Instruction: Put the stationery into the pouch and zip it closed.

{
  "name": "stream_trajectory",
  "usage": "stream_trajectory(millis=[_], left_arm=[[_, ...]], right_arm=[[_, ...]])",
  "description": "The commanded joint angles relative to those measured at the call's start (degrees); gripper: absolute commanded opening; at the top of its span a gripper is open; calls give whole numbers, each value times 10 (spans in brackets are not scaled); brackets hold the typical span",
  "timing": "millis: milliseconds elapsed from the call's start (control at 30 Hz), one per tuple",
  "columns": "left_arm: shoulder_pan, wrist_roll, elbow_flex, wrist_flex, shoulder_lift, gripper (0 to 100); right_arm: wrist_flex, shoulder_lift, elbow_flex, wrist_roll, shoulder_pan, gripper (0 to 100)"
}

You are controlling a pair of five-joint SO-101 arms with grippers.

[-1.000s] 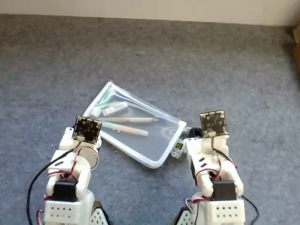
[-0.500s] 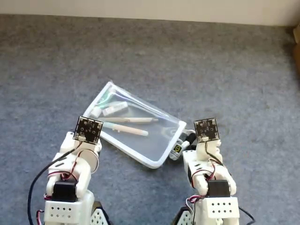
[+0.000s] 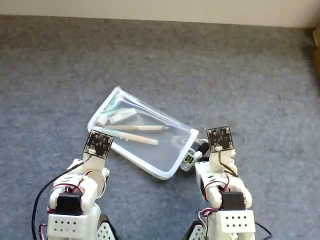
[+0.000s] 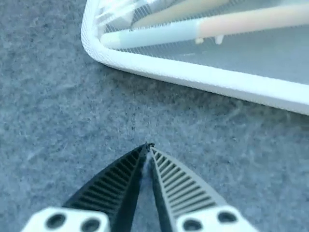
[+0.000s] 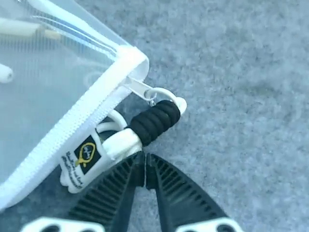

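Observation:
A clear mesh pouch [image 3: 145, 137] with a white zip edge lies on the grey carpet, with pens and other stationery [image 3: 135, 134] inside. Its zip slider [image 5: 141, 89] sits at the corner near the right arm, with a black and white pull strap [image 5: 145, 129] attached. My right gripper [image 5: 145, 159] is shut, its tips just short of that strap. My left gripper [image 4: 147, 147] is shut over bare carpet, a little away from the pouch's white edge [image 4: 203, 82]. In the high view the left arm [image 3: 95, 150] is by the pouch's near-left side and the right arm [image 3: 220, 142] by its right corner.
Grey carpet [image 3: 240, 70] spreads all around the pouch. A pale wall strip [image 3: 160, 10] runs along the far edge. A brown object [image 3: 317, 45] shows at the far right edge.
The right arm has drawn back from the pouch's zip corner toward its base. The left arm has also pulled back and slightly right, away from the pouch's edge.

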Motion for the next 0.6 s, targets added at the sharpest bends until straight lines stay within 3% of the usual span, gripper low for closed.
stream_trajectory(millis=[0,200,567], left_arm=[[-5,4,14,8,-5,11],[-5,5,14,8,-5,9],[-2,5,14,8,-5,10]], right_arm=[[4,-10,63,-6,5,6],[7,-10,63,-116,5,6],[7,-10,63,-120,5,6]])
